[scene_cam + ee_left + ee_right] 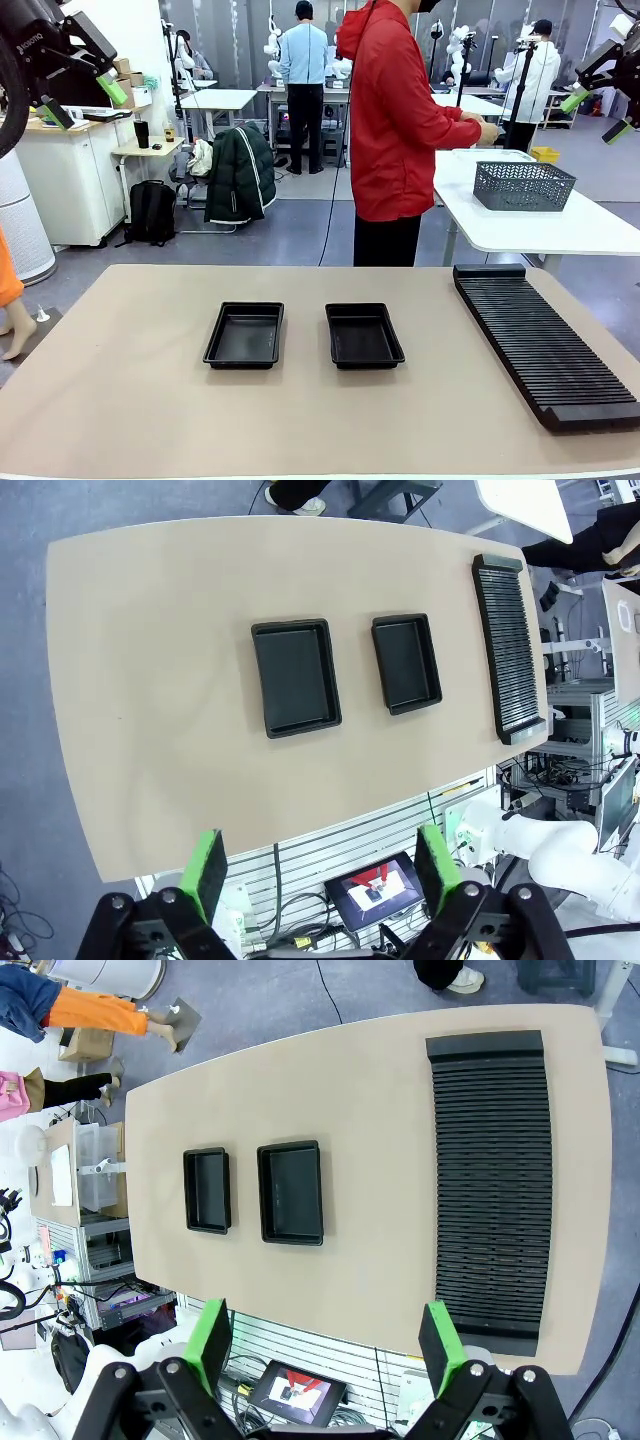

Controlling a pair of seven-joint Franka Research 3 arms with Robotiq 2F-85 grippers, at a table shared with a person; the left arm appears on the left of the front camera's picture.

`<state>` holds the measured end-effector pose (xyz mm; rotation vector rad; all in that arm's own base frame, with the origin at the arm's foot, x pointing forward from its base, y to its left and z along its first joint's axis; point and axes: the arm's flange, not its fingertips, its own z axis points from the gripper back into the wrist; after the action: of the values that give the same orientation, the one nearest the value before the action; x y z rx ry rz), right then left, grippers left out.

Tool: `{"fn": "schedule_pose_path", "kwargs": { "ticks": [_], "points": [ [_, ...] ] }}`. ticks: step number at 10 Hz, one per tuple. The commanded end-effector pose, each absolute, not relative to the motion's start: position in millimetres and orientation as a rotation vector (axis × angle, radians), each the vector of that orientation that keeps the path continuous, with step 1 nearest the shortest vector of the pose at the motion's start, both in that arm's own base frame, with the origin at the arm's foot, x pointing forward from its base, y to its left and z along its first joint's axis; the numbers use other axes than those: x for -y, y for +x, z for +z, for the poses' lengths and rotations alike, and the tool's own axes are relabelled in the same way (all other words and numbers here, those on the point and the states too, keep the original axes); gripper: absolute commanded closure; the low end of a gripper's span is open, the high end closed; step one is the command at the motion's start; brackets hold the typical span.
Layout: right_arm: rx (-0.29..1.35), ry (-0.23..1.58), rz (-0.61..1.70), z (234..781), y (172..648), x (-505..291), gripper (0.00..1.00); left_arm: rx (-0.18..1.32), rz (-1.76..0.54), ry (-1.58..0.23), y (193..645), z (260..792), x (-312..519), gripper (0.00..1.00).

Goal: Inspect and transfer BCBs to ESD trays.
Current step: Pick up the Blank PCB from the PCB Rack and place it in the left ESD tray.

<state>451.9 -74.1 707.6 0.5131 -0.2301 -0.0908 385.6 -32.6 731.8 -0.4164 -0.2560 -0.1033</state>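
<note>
Two ESD trays, shallow and black, lie side by side on the tan table with bare floors: the left tray (245,335) (295,677) (207,1190) and the right tray (364,335) (406,663) (291,1192). The BCBs are out of view. My left gripper (85,100) (322,870) hangs open high over the table's left side, nothing between its green pads. High at the right, my right gripper (597,115) (325,1343) is open too and holds nothing. Both are far above the trays.
A long black ribbed rack (545,340) (510,650) (490,1180) lies along the table's right side. A person in a red jacket (400,120) stands at the far edge, turned toward a white table with a grey mesh basket (522,185).
</note>
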Motion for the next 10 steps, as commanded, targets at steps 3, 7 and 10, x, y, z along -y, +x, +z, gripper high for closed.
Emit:
{"fn": "schedule_pose_path", "kwargs": {
  "ticks": [3, 7, 10],
  "points": [
    [0.232, 0.517, -0.093, 708.3, 450.7, 74.5, 0.00, 0.261, -0.104, -0.416, 385.3, 732.6, 32.3, 0.00],
    [0.232, 0.517, -0.093, 708.3, 450.7, 74.5, 0.00, 0.261, -0.104, -0.416, 385.3, 732.6, 32.3, 0.00],
    [0.232, 0.517, -0.093, 708.3, 450.7, 74.5, 0.00, 0.261, -0.104, -0.416, 385.3, 732.6, 32.3, 0.00]
  ]
}}
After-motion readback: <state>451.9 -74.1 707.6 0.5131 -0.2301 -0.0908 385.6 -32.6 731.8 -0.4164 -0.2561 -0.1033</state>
